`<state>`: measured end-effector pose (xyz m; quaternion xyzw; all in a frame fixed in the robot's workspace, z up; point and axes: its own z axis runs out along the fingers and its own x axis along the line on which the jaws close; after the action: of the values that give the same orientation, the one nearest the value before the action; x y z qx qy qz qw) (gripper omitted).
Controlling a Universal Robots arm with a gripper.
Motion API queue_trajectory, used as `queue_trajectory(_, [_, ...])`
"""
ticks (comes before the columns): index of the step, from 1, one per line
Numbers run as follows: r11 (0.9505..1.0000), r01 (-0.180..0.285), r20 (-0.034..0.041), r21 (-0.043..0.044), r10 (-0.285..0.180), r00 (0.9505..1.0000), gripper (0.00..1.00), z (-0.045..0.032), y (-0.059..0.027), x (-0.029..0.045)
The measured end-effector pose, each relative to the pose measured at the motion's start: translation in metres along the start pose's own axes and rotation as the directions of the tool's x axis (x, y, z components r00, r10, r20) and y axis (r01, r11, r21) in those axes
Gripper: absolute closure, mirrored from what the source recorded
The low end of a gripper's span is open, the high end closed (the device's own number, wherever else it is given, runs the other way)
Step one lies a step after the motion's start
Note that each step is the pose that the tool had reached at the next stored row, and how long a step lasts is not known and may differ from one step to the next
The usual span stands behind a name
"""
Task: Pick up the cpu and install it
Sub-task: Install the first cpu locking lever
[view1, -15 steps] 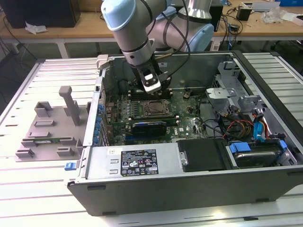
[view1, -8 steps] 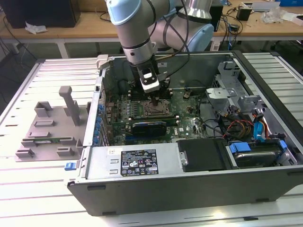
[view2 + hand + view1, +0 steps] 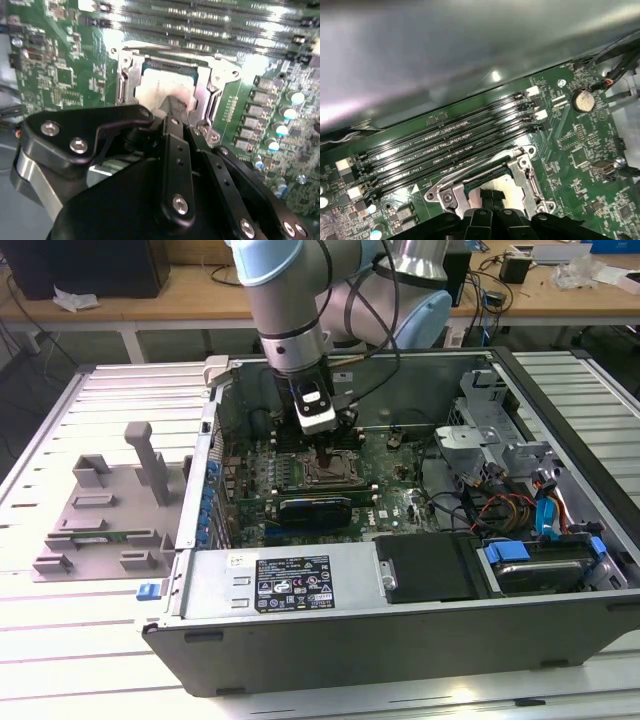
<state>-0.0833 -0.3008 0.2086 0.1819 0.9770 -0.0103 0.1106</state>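
The cpu (image 3: 159, 89) is a pale silver square lying inside the metal socket frame (image 3: 216, 82) on the green motherboard (image 3: 395, 480) of the open computer case (image 3: 400, 640). My gripper (image 3: 325, 448) reaches down into the case right over that socket. In the second wrist view the gripper (image 3: 175, 106) is shut, its tips together at the near edge of the chip; I cannot tell if they touch it. The first wrist view shows the gripper (image 3: 491, 196) over the cpu (image 3: 470, 199) in the frame.
Long black memory slots (image 3: 455, 145) run beside the socket. A black expansion card (image 3: 315, 510) lies in front of it. Cables and drive bays (image 3: 520, 510) crowd the exterior view's right. A grey fixture (image 3: 105, 510) stands outside the case on the exterior view's left.
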Motion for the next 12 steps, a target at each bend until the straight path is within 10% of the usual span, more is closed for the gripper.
queue_trajectory(4, [1.0,0.0,0.0,-0.0001,0.0,1.0,0.89,-0.0209,0.0004,-0.0047])
queue_trajectory(12, [0.9973,0.071,-0.0017,-0.016,-0.071,0.9974,0.89,-0.0196,0.0009,-0.0057])
